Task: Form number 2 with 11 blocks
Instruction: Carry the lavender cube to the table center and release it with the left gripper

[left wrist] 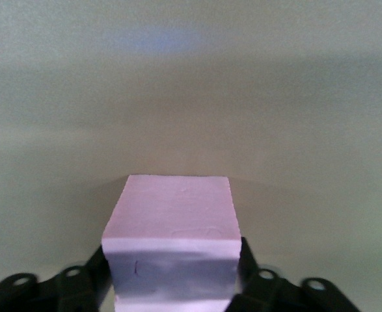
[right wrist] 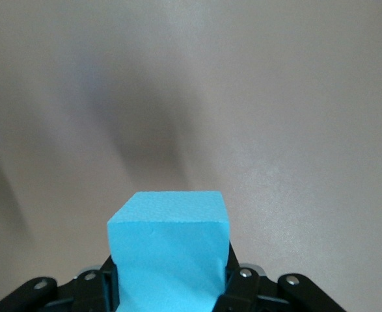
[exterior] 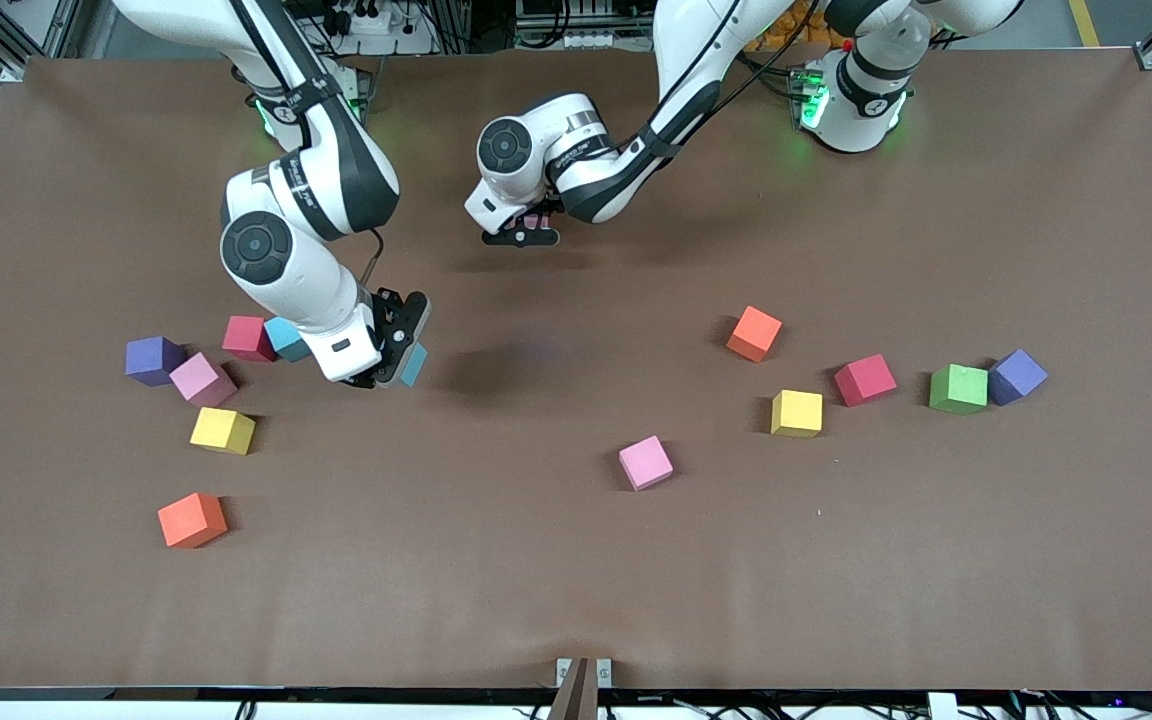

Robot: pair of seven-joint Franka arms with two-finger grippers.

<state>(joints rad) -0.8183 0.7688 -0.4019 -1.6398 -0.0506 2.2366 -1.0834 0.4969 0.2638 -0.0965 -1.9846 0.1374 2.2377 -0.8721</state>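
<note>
Orange block [exterior: 192, 520] lies nearest the bench's [exterior: 576, 600] front edge. Right claw [exterior: 398, 352] grips a blue block [exterior: 414, 364]; left claw's [exterior: 524, 232] fingers flank a pink block [left wrist: 171, 227], grip unclear.

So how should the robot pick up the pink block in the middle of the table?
Probably from straight above, fingers closing on two opposite flat sides of the pink block. It sits flat and alone on the table, turned a little askew, so the gripper would need to twist to match its sides. Nothing stands close enough to get in the way.

Matte foam-like blocks [exterior: 645, 462] on a matte brown table [exterior: 576, 580].
</note>
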